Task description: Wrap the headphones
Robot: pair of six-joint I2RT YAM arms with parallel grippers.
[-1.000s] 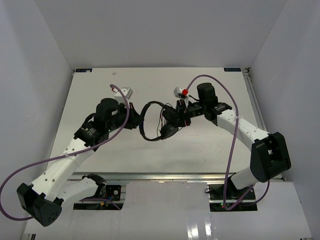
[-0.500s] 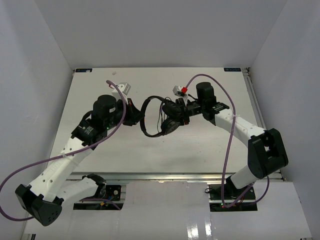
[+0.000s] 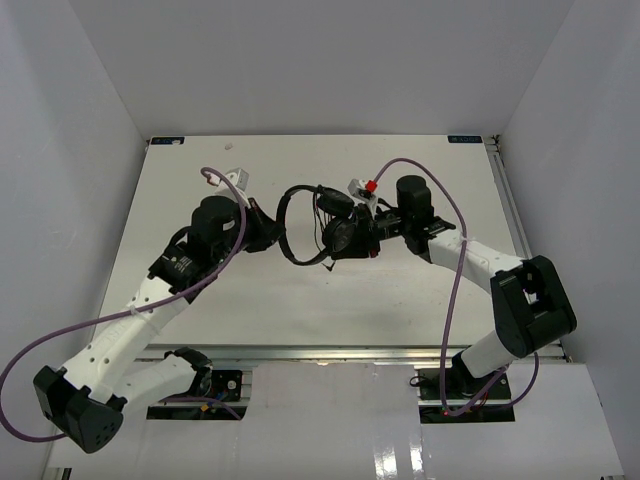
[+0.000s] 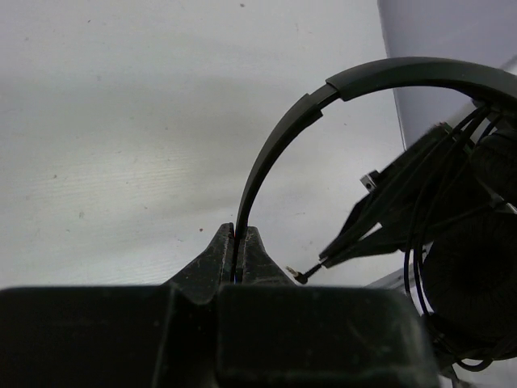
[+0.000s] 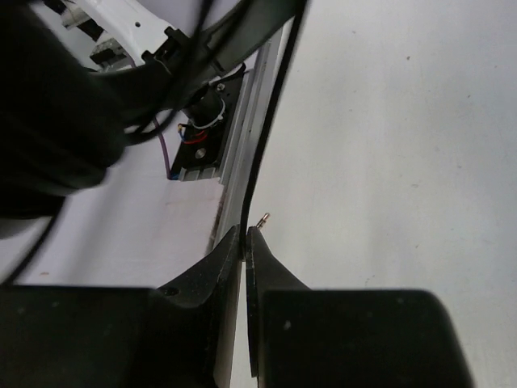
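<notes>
- White walls (image 3: 320,60) close in a white table (image 3: 200,170), which fills the middle of the top view.
- Your left arm (image 3: 150,300) reaches up from the lower left of that view. Your right arm (image 3: 490,265) reaches in from the lower right. They meet at the frame's centre.
- Purple cables (image 3: 455,290) loop along both arms.
- You have the headphones (image 4: 283,137) between the two grippers at the centre of the top view, with the headband (image 3: 281,225) arching to the left and an earcup (image 4: 472,275) to the right.
- Your left gripper (image 4: 237,242) is clamped tight on the middle of the headband, its fingers pressed against the thin strip at the bottom centre of the left wrist view.
- Your right gripper (image 5: 245,234) is pinched together on the thin black cord (image 5: 257,153), which runs up from the fingertips toward the top of the right wrist view.
- More cord lies looped around the earcup at the right edge of the left wrist view.
- You can see the metal jack (image 5: 262,217) poking out just beside the right fingertips.
</notes>
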